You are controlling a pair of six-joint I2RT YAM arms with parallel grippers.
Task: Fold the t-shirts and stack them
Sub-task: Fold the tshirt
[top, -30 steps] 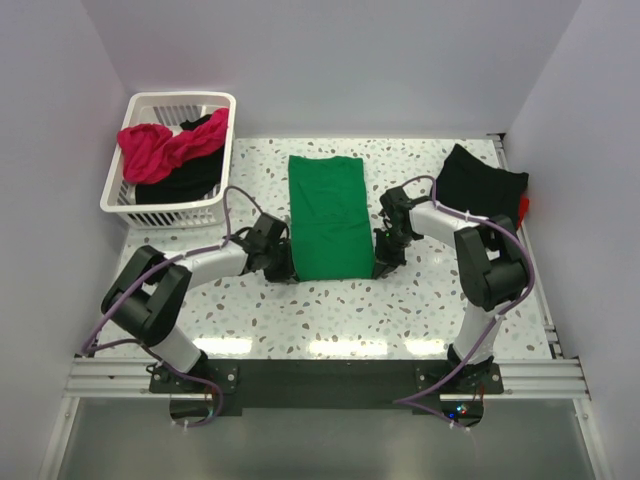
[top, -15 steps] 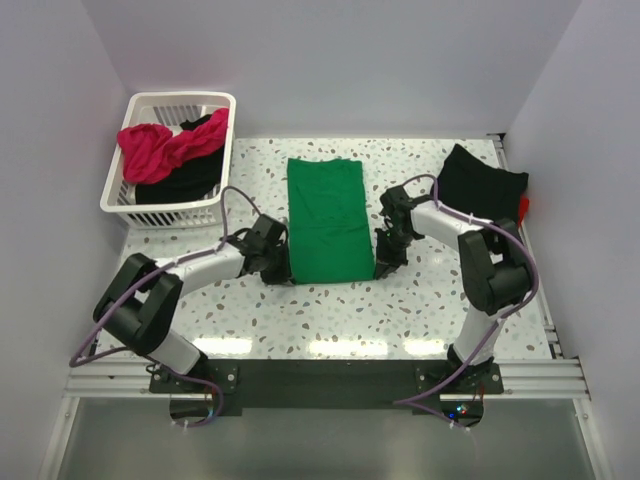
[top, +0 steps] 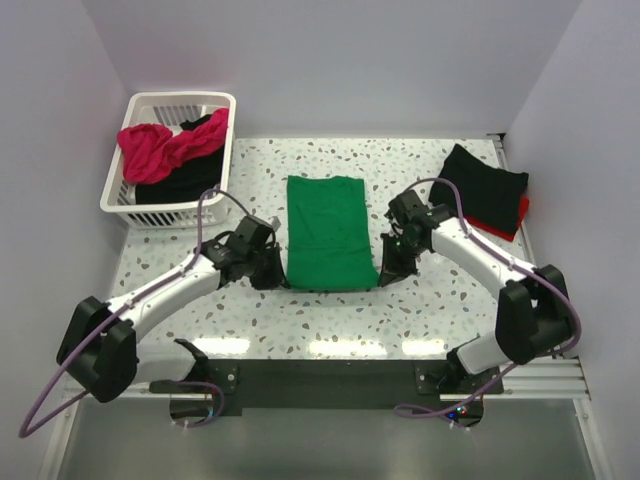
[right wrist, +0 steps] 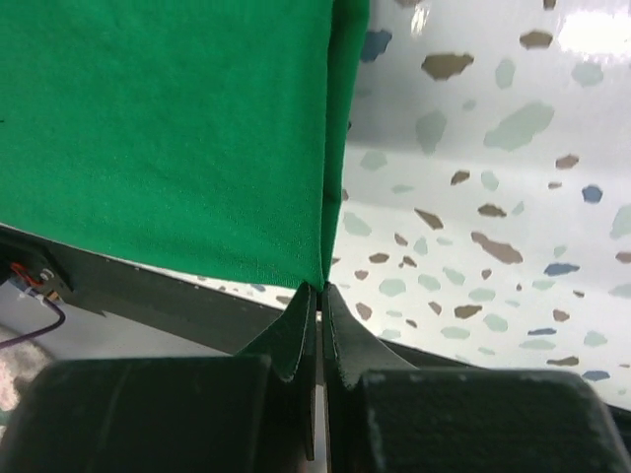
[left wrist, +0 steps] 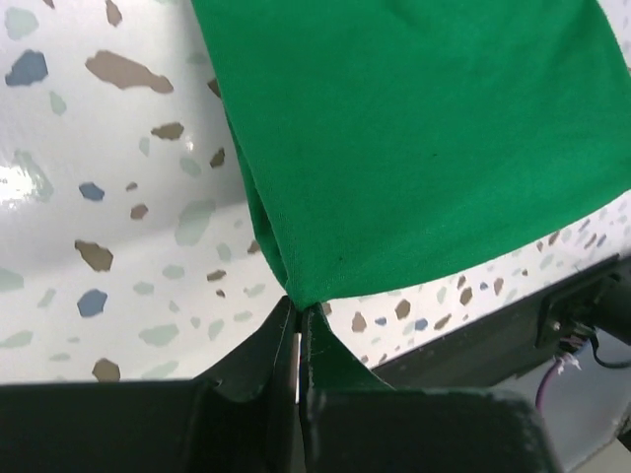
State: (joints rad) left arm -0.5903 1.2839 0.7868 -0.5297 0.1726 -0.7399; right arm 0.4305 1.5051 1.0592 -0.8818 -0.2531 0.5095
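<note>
Both arms are reaching higher and wider over the speckled table [top: 430, 300] than a second ago, elbows swinging outward while the wrists are drawing back toward the bases. The green t-shirt [top: 328, 232], already narrowed to a long strip, is travelling with them. Its far edge is sitting nearer than before, its near hem is hanging closer to the table's front, and the cloth is looking flatter. It is lying at mid-table, between the white basket [top: 180, 98] holding the pink t-shirt [top: 150, 150] at far left and the folded black t-shirt [top: 486, 182] lying on a red t-shirt [top: 523, 208] at far right. The left gripper [top: 272, 272] is clamping the near-left corner and the right gripper [top: 387, 268] the near-right corner. In each wrist view the jaws are pressed nearly together with only a pinch of green between them, the cloth fanning out from it. Judgement: the drag is smoothing and placing the strip, so a crosswise fold, near hem carried toward the far edge, is likely coming next. Stacking on the black pile is not yet done.
</note>
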